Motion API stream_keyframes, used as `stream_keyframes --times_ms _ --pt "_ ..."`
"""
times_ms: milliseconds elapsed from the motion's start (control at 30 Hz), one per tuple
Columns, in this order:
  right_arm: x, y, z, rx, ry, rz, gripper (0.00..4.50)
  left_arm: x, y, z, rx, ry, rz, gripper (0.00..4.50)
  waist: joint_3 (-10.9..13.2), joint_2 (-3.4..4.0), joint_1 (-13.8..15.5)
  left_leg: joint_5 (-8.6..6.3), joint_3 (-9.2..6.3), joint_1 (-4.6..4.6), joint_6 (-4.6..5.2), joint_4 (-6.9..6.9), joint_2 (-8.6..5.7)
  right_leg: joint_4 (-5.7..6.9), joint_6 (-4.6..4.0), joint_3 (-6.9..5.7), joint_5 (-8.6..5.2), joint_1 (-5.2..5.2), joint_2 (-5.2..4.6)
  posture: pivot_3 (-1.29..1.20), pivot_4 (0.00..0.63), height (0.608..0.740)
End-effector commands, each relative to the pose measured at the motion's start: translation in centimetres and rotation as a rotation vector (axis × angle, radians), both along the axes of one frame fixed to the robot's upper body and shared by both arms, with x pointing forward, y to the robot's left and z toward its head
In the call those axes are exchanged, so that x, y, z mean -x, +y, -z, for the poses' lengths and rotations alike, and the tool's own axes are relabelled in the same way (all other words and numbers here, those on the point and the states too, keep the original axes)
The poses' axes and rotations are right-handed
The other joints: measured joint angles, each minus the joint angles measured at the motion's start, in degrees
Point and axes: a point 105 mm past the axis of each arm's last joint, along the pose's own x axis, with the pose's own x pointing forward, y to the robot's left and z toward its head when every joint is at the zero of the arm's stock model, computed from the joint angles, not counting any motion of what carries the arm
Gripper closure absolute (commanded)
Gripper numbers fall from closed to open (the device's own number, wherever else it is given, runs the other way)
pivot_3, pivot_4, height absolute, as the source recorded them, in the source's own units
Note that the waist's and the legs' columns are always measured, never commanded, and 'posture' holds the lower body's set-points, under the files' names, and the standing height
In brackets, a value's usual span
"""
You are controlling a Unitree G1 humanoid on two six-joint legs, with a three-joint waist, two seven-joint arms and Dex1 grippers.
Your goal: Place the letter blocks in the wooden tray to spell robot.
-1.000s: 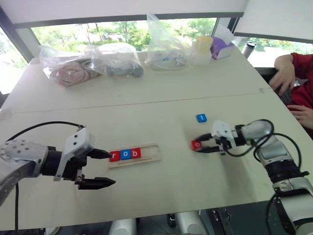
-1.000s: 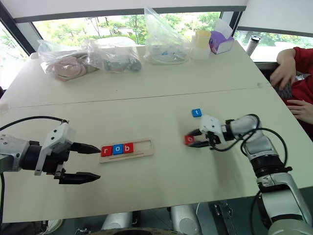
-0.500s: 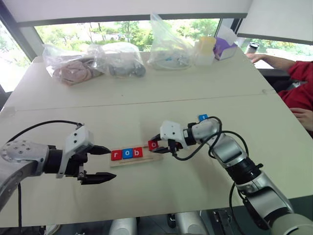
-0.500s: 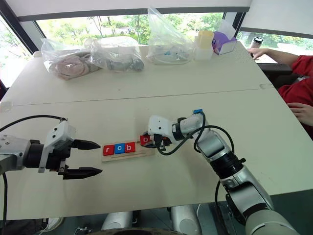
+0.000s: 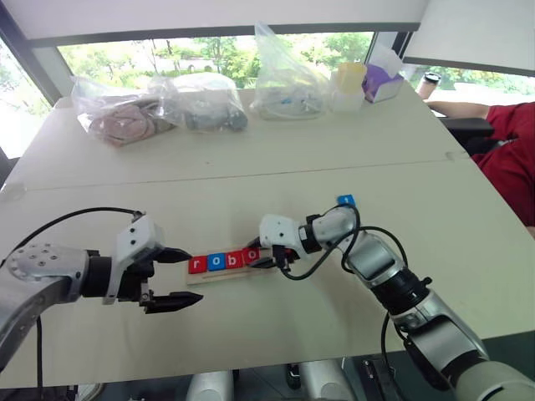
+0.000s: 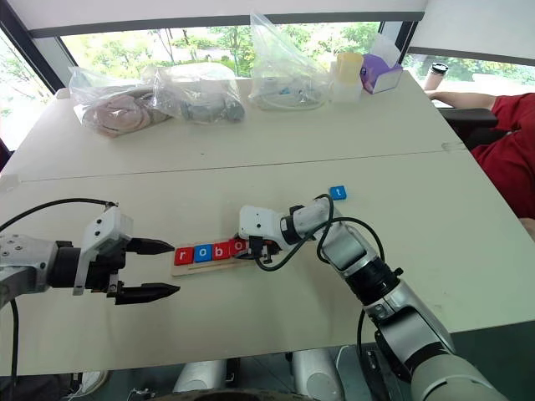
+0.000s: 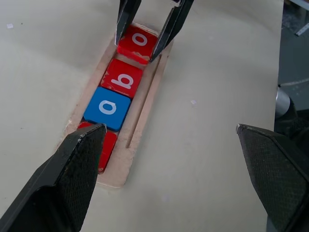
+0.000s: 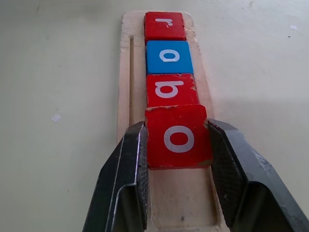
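Your right end effector (image 8: 176, 183) grips the red o block (image 8: 177, 137) over the wooden tray (image 8: 126, 77) to add the fourth letter, while your left end effector (image 5: 175, 279) waits open.

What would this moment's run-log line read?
stage: fourth tile going in | right pincer: shut on red o block, at wooden tray after r, o, b | left pincer: open, empty | blue t block: on table

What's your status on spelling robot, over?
Right gripper shut on red o block, at tray slot four. Left gripper open beside tray. Blue t block waiting. Nothing blocking.
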Motion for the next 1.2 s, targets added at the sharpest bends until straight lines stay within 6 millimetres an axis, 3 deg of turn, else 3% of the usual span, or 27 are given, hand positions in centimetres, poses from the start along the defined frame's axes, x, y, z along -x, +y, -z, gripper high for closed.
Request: stream_keyframes --times_ms 33,133,367,567,700,800,933,1033,1200 --pt "-0.2 0.6 -0.9 -0.016 -0.045 -0.018 3.32 -0.1 -0.3 -0.5 -0.002 -0.032 0.007 0.0 0.0 0.0 0.0 0.0 0.0 0.0 0.0 0.0 0.0 0.01 0.0 0.0 0.0 0.0 0.0 0.0 0.15 0.74" --pt "-0.2 0.6 -0.8 -0.016 -0.046 -0.02 3.32 -0.2 -0.3 -0.5 -0.001 -0.034 0.004 0.0 0.0 0.0 0.0 0.0 0.0 0.0 0.0 0.02 0.0 0.04 0.0 0.0 0.0 0.0 0.0 0.0 0.15 0.74" --pt "-0.6 0.8 -1.2 -0.034 -0.082 -0.016 0.02 -0.5 -0.3 -0.6 0.005 -0.044 -0.001 0.0 0.0 0.0 0.0 0.0 0.0 0.01 0.0 0.06 0.0 0.1 0.0 0.0 0.0 0.0 0.0 0.0 0.15 0.74" --pt "-1.3 0.3 -3.0 -0.099 -0.095 0.036 0.02 -0.6 -0.4 -0.6 0.007 -0.047 0.001 0.0 0.0 0.0 0.0 0.0 -0.01 0.01 0.0 0.16 0.0 0.21 0.0 0.0 -0.01 -0.01 0.0 0.0 0.15 0.74" --pt "-3.9 -2.1 -7.2 -0.273 -0.083 0.3 0.02 -1.2 -1.1 -1.9 0.077 -0.098 -0.008 0.0 0.0 0.01 0.2 0.0 -0.04 -0.04 0.0 0.3 -0.01 0.31 -0.01 0.0 -0.01 -0.01 -0.01 0.0 0.15 0.74" --pt "-6.5 -6.5 -9.2 -0.375 -0.077 0.692 0.02 -2.4 -2.2 -4.3 0.184 -0.187 -0.034 0.0 0.0 -0.05 0.4 0.0 -0.08 -0.03 0.0 0.34 -0.02 0.33 0.0 0.0 -0.01 0.02 -0.03 0.0 0.15 0.74" --pt "-6.9 -12.6 -8.0 -0.375 -0.088 1.182 0.02 -3.4 -3.8 -5.9 0.235 -0.257 -0.016 0.0 -0.1 -0.08 0.5 0.0 -0.13 -0.05 -0.01 0.35 -0.05 0.34 0.03 -0.02 0.02 0.03 -0.03 0.0 0.15 0.74" --pt "-6.3 -14.3 -6.0 -0.325 -0.104 1.346 0.02 -4.3 -4.9 -6.4 0.264 -0.275 0.007 0.0 -0.1 -0.07 0.4 -0.01 -0.12 -0.07 -0.01 0.31 -0.08 0.31 0.15 -0.02 0.06 0.02 -0.04 0.0 0.15 0.74" --pt "-7.1 -15.8 -3.7 -0.285 -0.089 1.462 0.02 -5.3 -5.1 -6.3 0.27 -0.268 0.01 0.0 0.0 -0.05 -1.0 0.0 0.03 0.02 0.0 0.31 -0.06 0.35 0.12 0.13 -0.04 -0.01 0.03 0.0 0.15 0.74"
